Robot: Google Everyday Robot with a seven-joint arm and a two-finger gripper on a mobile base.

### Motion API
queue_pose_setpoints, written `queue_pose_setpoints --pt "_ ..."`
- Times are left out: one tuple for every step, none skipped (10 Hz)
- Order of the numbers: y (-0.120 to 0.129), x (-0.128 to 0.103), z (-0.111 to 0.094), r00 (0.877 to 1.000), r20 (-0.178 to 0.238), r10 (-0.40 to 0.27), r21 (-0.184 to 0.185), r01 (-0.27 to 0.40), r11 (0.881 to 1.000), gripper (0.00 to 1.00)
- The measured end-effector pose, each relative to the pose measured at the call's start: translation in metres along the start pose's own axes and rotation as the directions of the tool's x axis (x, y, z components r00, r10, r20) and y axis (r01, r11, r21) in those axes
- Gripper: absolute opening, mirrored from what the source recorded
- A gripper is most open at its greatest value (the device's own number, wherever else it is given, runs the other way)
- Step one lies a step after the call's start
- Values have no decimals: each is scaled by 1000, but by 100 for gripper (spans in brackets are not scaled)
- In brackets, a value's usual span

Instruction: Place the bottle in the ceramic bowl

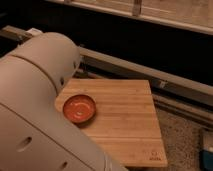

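The ceramic bowl (80, 108), round and shallow with a glossy orange-red inside and a darker rim, sits empty on the left part of a wooden table top (127, 117). My white arm (37, 100) fills the left half of the camera view and covers the table's left edge next to the bowl. The bottle is hidden behind the arm. My gripper is out of sight, somewhere behind or below the arm's bulk.
A metal rail (150, 72) runs along a dark wall behind the table. Speckled floor (182, 135) lies to the right, with a blue object (207, 150) at the frame's right edge.
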State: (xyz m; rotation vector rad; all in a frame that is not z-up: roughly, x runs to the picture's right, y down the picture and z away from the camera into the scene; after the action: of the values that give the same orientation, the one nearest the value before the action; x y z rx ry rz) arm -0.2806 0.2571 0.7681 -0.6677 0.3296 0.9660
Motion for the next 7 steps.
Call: queue_pose_setpoints --pt "2 0 0 1000 0 -16 3 16 1000 28" --pt "5 0 1 1000 -1 -26 5 26 1000 20" --pt "7 1 2 999 -7 -39 15 39 999 8" --pt "8 1 2 999 -10 -49 22 49 999 2" --pt "10 1 0 998 -8 -56 23 56 998 0" --pt "13 1 -4 998 -5 -63 22 63 998 0" --pt "15 0 -9 998 0 -67 20 67 998 0"
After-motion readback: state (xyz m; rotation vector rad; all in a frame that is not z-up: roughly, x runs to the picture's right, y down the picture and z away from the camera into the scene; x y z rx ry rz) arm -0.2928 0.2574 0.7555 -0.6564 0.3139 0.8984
